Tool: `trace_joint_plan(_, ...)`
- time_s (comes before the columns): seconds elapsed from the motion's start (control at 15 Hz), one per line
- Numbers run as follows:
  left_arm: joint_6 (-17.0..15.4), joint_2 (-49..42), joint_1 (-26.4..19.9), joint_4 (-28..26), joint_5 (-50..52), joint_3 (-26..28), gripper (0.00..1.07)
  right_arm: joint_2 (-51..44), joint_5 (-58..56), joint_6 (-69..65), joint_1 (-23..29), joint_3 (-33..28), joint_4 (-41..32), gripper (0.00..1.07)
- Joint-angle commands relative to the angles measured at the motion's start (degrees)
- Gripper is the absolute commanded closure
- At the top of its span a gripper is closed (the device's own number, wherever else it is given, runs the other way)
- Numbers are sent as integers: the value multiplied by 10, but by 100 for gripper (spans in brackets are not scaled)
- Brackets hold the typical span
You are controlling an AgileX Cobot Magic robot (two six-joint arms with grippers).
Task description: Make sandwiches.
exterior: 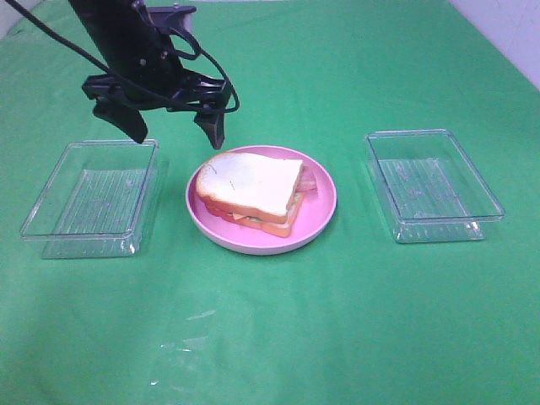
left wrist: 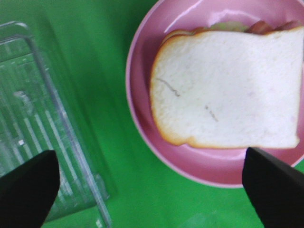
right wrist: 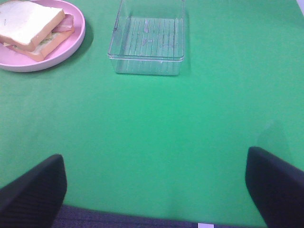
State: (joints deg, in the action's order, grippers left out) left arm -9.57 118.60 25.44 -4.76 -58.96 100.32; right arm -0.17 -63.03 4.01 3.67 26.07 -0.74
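Two grippers noted. Left gripper (exterior: 173,128): jaws spread wide, nothing between them, held above the cloth just behind the far-left rim of the pink plate (exterior: 319,221); one fingertip (exterior: 213,128) close to the plate's back edge, the other over the far edge of the left clear tray (exterior: 51,202). In the left wrist view (left wrist: 151,187), black fingertips (left wrist: 273,185) seen at both sides, the gap spanning the plate (left wrist: 137,123) edge and tray (left wrist: 28,118) corner, no contact with either.

Right gripper (right wrist: 154,185): seen only in its own wrist view, jaws wide apart, empty, hovering over bare green cloth (right wrist: 190,128), well apart from everything. Not visible in the high view.

Sandwich (exterior: 251,187) found on the pink plate, at table centre between the two trays. White bread slice (left wrist: 228,88) with orange-brown crust on top; reddish strip and pale green filling peeking out at the far edge; second slice at the bottom. Same stack seen from the right wrist camera (right wrist: 33,28), on the plate (right wrist: 71,45).

Right clear tray (exterior: 432,184) seated to the right of the plate, apart from it, with no contents; same tray (right wrist: 147,40) seen beside the plate from the right wrist. Left tray likewise without contents. Green cloth (exterior: 337,337) under everything.
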Motion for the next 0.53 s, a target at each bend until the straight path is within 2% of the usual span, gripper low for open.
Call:
trace_joint_plan(0.07,-1,-6,0,42,-125,50,10,-19,2,1,-3,-1,1,9)
trace_joint_plan(0.13,0,-6,0,57,-160,64,10,-19,2,1,-3,-1,1,9)
trace_joint_plan(0.27,2,-30,0,69,-167,48,10,-19,2,1,-3,-1,1,9)
trace_joint_plan(0.47,1,-77,0,81,-167,-1,10,-19,2,1,-3,-1,1,9)
trace_joint_plan(0.53,-1,-112,0,93,-167,-44,10,-19,2,1,-3,-1,1,9)
